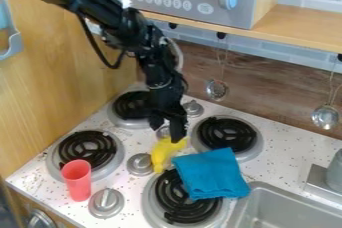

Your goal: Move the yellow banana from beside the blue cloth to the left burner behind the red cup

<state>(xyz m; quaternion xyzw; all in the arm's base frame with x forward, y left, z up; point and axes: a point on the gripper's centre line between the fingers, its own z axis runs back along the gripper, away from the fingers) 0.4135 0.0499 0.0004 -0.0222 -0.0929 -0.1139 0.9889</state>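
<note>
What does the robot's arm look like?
The arm is dark, mostly black, and chunky, with bumpy joints. A thin black cable loops out beside it. At the end is a black pincer with two fingers.

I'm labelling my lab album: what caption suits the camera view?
Black tool over a yellow object beside a folded blue cloth on a stovetop.
</note>
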